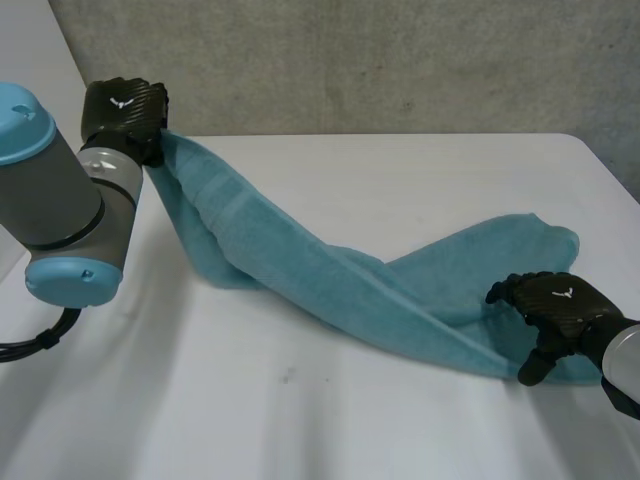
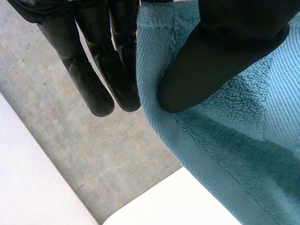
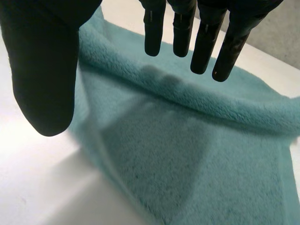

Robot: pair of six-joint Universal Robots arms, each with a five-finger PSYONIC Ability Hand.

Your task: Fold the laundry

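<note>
A teal towel (image 1: 300, 260) stretches in a twisted band across the white table (image 1: 330, 420), from the far left to the near right. My left hand (image 1: 122, 108) holds its far-left end lifted off the table. There the thumb (image 2: 225, 56) pinches the towel's hem (image 2: 159, 70) against the fingers (image 2: 93, 75). My right hand (image 1: 555, 305) hovers over the towel's near-right end, which lies folded over itself. Its fingers (image 3: 183, 28) are straight and its thumb (image 3: 44, 70) stands well apart, with the towel (image 3: 187, 154) beneath and nothing gripped.
Grey floor (image 2: 70, 140) lies beyond the table's far-left edge, under my left hand. The grey floor (image 1: 380, 60) runs behind the table. Bare tabletop (image 1: 250, 400) spreads in front of the towel.
</note>
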